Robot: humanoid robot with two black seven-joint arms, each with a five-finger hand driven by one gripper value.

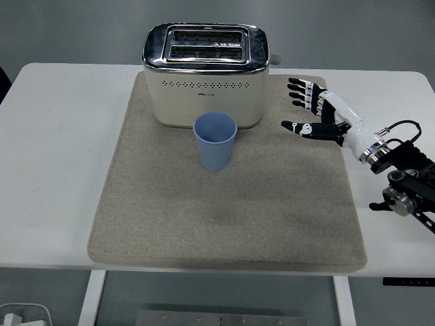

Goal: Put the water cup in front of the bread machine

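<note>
The pale blue ribbed plastic cup (215,141) stands upright at frame centre on the beige felt mat (224,210), just before the cream-and-chrome toaster (206,75). The right hand (319,113), fingers spread and empty, hovers well right of it.

Bright, even overhead light; soft shadows; glare on toaster (206,47) chrome top; sharp focus.
</note>
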